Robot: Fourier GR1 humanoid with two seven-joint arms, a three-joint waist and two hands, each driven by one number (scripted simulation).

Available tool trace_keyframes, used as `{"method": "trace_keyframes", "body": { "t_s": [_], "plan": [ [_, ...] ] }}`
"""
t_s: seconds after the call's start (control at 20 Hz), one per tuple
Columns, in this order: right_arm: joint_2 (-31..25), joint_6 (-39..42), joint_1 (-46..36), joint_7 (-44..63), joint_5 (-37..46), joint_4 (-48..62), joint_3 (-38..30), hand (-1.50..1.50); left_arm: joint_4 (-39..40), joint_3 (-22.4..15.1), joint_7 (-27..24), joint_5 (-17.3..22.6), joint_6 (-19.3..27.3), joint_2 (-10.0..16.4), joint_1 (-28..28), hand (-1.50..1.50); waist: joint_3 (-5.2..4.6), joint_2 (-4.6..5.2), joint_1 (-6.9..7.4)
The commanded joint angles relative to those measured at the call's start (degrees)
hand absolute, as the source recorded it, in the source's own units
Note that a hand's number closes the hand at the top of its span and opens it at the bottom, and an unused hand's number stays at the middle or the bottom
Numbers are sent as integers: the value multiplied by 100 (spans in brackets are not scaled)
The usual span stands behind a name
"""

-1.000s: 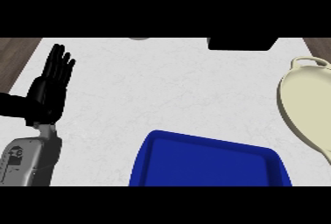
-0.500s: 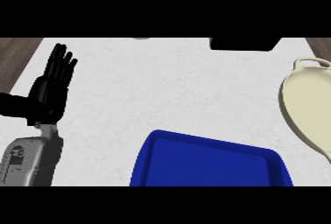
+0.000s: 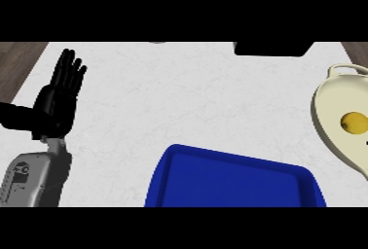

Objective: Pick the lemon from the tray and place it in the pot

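Observation:
A yellow lemon (image 3: 354,122) lies inside the cream pot (image 3: 329,129) at the right edge of the head view. The blue tray (image 3: 230,180) sits at the bottom centre with nothing showing in it. My left hand (image 3: 59,100) rests at the left, fingers straight and pointing up, holding nothing. My right hand does not show in the view.
A black object (image 3: 273,48) stands at the counter's far edge, right of centre. Dark wood floor (image 3: 18,61) shows past the counter's left edge. The white counter (image 3: 194,97) stretches between my left hand and the pot.
The lemon now lies in the pot, where none showed before. My left hand has not moved.

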Motion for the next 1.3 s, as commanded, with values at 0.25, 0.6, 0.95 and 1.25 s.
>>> {"method": "trace_keyframes", "body": {
  "t_s": [0.25, 0.6, 0.95, 1.25],
  "plan": [
    [-87, 1312, -533, -581, -932, 590, -787, -150, -179, -117, -162, -116, 56, -155, 334, 0, -9, -39, -98],
    [-482, 2210, -688, -68, -1581, 1180, -1409, -150, -186, -48, 49, -83, 70, -91, 131, 0, -2, -24, -87],
    [-971, 2605, -443, -189, -2077, 1327, -1910, -150, -303, 76, 178, -47, 56, 51, 21, 0, 16, 6, -32],
    [-1453, 3097, -63, -142, -2384, 1374, -2213, -150, -289, -2, -137, 17, -83, -91, 319, 0, 41, 40, -28]
  ]
}}
